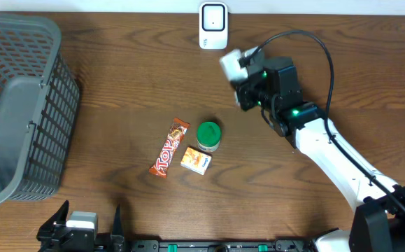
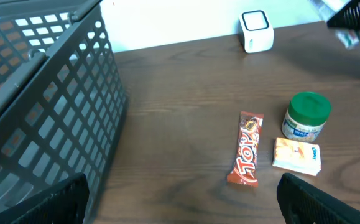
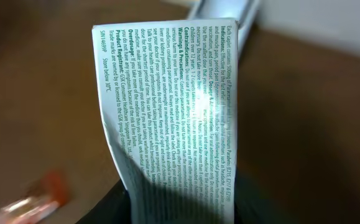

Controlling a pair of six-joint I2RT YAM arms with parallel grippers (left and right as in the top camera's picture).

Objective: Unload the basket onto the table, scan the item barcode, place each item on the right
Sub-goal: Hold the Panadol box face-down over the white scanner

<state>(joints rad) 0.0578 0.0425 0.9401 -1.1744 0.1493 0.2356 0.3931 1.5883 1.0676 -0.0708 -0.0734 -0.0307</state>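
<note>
White medicine carton (image 1: 231, 63) we hold in our right claw (image 1: 240, 77), near the scanner (image 1: 213, 26); our left claw (image 1: 90, 215) stands wide. Showing its barcode remains, we judge.

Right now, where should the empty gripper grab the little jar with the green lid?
Probably from straight above, closing on the jar at its round green lid: the jar stands upright with its top free. Avoid the side where the small orange box lies close by.
</note>
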